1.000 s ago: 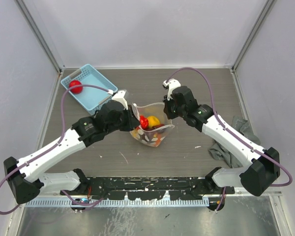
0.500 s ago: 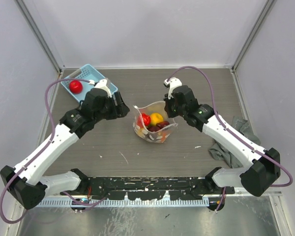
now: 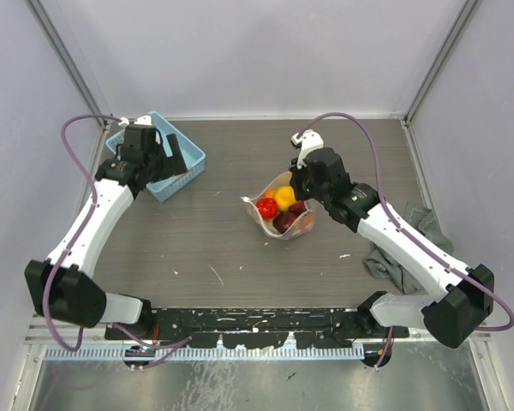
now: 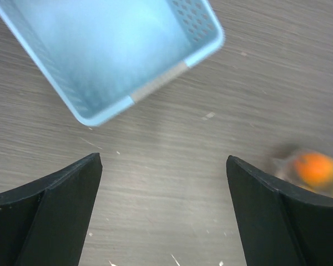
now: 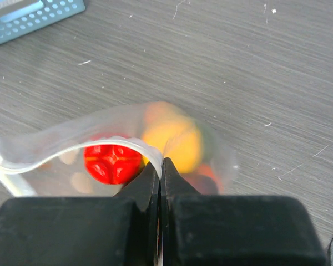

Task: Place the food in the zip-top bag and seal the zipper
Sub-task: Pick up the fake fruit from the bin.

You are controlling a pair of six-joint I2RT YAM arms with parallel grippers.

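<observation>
Zip-top bag [image 3: 267, 225], found mid-table holding red and yellow food [image 3: 283, 198], is pinched at its mouth edge by the clenched right gripper [image 5: 161, 166], which is best held steady while the wide-spread, empty left gripper [image 4: 162, 166] is lowered squarely into the blue basket [image 4: 155, 86].

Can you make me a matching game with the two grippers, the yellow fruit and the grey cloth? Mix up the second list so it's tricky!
Things:
1. left gripper
2. right gripper
3. yellow toy fruit
4. grey cloth

Places or states:
A. inside the zip-top bag
B. pinched shut on the bag's rim
C. open wide, holding nothing
D. crumpled over on the right

Pairs: 1-C, 2-B, 3-A, 4-D
</observation>
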